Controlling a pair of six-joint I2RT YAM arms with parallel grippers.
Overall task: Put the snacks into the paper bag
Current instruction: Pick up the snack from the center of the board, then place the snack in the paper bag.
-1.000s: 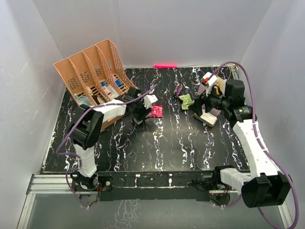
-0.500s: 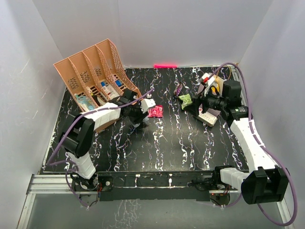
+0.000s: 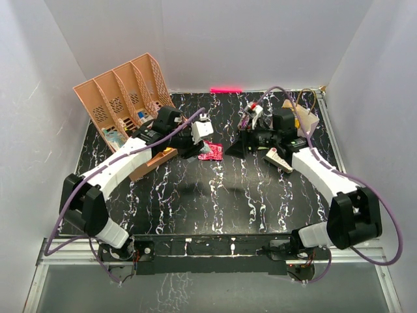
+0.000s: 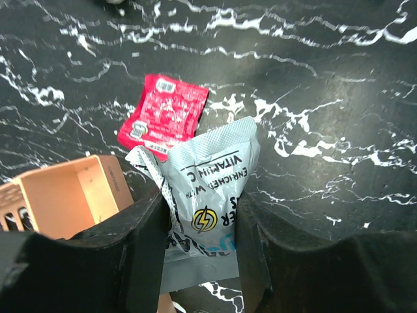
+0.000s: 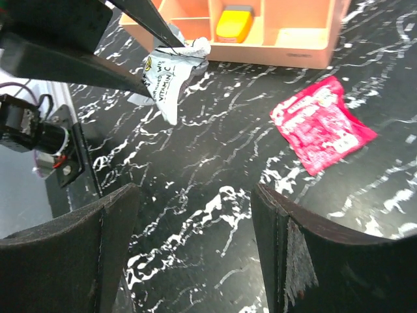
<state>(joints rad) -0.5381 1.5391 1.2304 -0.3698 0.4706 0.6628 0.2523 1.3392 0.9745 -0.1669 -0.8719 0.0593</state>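
My left gripper point(image 4: 199, 203) is shut on a grey-white snack packet point(image 4: 212, 173) with a yellow lightning mark, held well above the table. From the right wrist the same packet point(image 5: 171, 70) hangs between the left fingers point(image 5: 140, 14). A pink-red snack packet point(image 3: 210, 151) lies flat just beyond it, also visible as the pink packet point(image 4: 166, 116) point(image 5: 320, 122). My right gripper point(image 3: 236, 148) point(image 5: 195, 218) is open and empty over bare table right of the pink packet. The paper bag point(image 3: 307, 120), pale with cord handles, stands at the back right. A purple snack point(image 3: 244, 121) lies behind the right gripper.
The peach slotted organiser point(image 3: 127, 98) stands at the back left. Its front compartment holding a yellow item point(image 5: 236, 19) lies beside the left arm. A tan bar-shaped box point(image 3: 277, 158) lies under the right forearm. White walls enclose the table.
The left gripper closed on the grey-white packet and moved back with it. The right arm swung left from near the paper bag to the middle of the table.
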